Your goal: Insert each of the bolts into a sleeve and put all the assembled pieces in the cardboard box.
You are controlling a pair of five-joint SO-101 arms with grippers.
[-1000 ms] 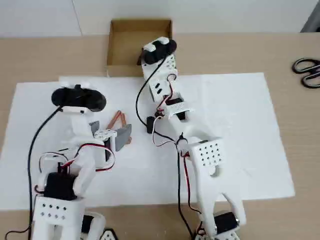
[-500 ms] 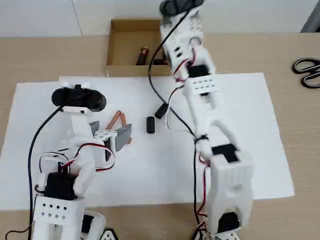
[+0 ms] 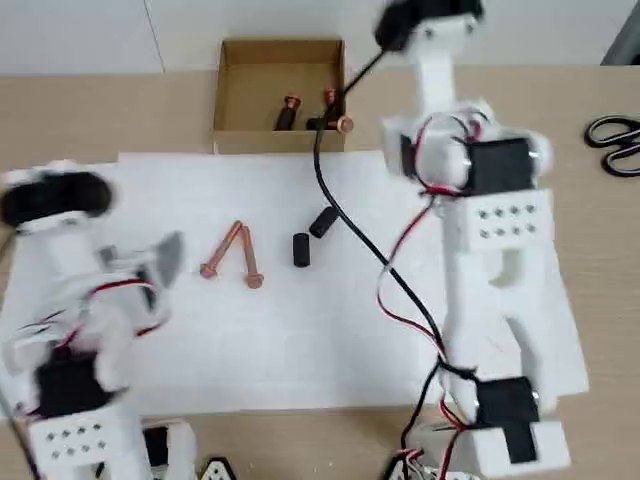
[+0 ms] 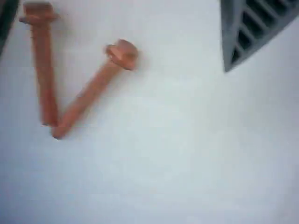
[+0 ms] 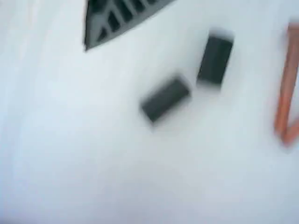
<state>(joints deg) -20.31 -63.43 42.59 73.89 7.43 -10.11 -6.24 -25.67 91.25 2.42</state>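
- Your left hand (image 3: pixel 168 252) hangs just beside the two loose copper-coloured metal bolts (image 3: pixel 222 250) on the white paper sheet (image 3: pixel 330 330); spread or pressed together, you cannot tell.
- Your right hand (image 5: pixel 121 18) is high over the two short black cylindrical sleeves (image 3: pixel 301 250); its state cannot be told either.
- Three assembled pieces (image 3: pixel 287 112) lie already in the brown cardboard box (image 3: pixel 250 90).
- By my judgement you are about halfway: two bolts must go into sleeves, then into the box.

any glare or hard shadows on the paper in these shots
High view: the paper is evenly lit, no glare, and the bolts throw almost no shadow. Left wrist view: only a faint soft shadow along the bolts. Right wrist view: the sleeves have soft, weak shadows too.
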